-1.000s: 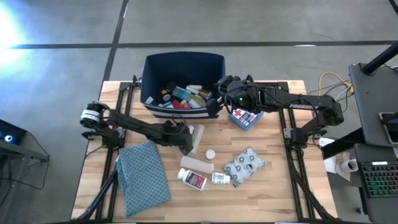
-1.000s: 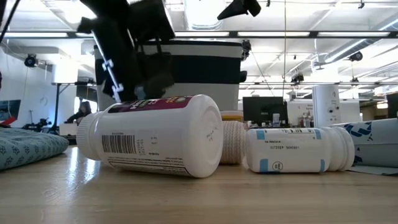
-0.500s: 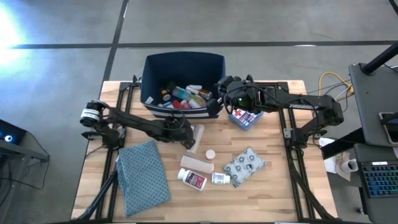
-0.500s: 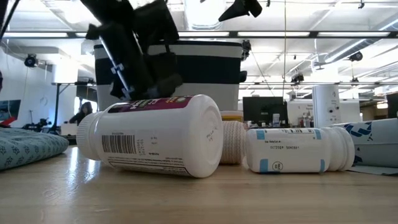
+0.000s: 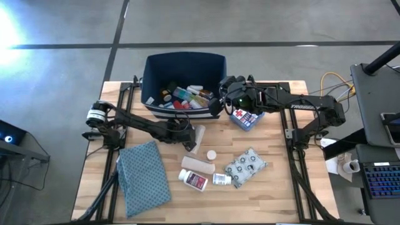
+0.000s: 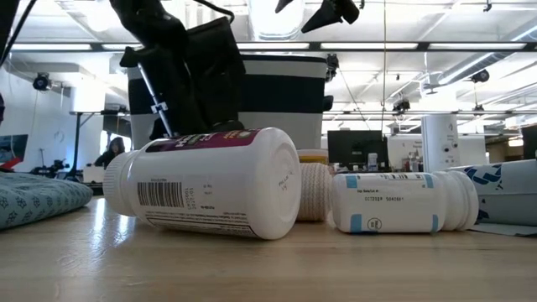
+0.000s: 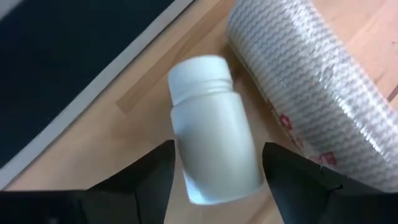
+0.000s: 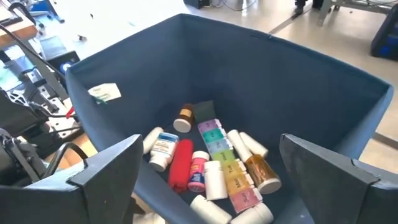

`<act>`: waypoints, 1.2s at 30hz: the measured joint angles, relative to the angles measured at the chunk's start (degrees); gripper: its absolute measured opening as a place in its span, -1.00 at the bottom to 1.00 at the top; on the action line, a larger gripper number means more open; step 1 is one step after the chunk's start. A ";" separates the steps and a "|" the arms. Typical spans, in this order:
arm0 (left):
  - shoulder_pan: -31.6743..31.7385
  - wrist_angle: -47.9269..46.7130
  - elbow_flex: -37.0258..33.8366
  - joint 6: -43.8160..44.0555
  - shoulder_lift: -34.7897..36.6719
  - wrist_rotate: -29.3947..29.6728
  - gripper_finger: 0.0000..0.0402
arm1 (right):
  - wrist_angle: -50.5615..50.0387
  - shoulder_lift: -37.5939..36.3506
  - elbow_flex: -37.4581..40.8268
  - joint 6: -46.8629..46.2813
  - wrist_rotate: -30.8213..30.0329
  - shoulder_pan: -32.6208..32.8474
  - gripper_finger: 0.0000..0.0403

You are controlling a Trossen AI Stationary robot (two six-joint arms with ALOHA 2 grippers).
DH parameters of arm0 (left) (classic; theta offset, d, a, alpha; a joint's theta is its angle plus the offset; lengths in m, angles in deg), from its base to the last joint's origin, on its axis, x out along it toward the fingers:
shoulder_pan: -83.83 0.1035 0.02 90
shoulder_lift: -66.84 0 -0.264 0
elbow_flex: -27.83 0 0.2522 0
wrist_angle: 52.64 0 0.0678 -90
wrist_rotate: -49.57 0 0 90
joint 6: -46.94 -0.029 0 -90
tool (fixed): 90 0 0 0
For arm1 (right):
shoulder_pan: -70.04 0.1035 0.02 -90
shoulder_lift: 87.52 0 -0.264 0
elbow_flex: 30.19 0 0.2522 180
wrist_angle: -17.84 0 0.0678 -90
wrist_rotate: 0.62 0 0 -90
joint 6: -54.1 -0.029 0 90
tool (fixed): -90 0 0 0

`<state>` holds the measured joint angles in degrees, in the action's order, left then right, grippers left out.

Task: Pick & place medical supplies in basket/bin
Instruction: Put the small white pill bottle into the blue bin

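The navy bin (image 5: 184, 81) stands at the table's far edge. In it lie a rainbow pill organizer (image 8: 224, 158), a red tube (image 8: 180, 163) and several bottles. My left gripper (image 7: 217, 186) is open just in front of the bin, low over the table. Its fingers stand on either side of a white pill bottle (image 7: 214, 149) that lies on its side, beside a white wrapped roll (image 7: 305, 93). My right gripper (image 8: 217, 180) hangs open and empty over the bin's right rim (image 5: 220, 100).
On the table lie a blue-white red-cross box (image 5: 245, 117), a grey patterned pouch (image 5: 245, 165), a tan bandage roll (image 5: 198, 165), two labelled white bottles (image 5: 194, 180) (image 5: 221, 179) and a small white cap (image 5: 212, 154). A teal dotted cloth (image 5: 144, 177) covers the near left.
My left gripper has edged toward the table's right and far edges, closer to the bin. Nothing on the table has moved.
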<state>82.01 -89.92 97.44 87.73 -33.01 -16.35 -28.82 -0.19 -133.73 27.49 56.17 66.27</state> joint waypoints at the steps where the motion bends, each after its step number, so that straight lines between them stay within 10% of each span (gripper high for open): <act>1: 0.02 0.12 0.07 -0.20 -0.09 0.00 0.06 | 0.01 0.00 0.00 0.00 0.00 0.00 0.83; 9: 0.02 -0.08 -0.10 -2.52 -0.11 -0.95 -0.32 | 0.04 0.00 0.00 0.02 -0.01 -0.02 0.83; 19: -1.98 -12.49 0.13 2.96 4.32 -2.85 -0.31 | 0.17 0.00 0.02 -1.12 0.00 -0.02 0.83; 36: -7.56 9.04 -0.40 -8.05 40.84 1.63 -0.29 | 1.84 -2.06 -2.74 -5.57 0.58 0.33 0.83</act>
<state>74.45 -80.88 97.04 79.67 7.83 -14.72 -26.99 -2.25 -136.47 21.93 56.75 66.59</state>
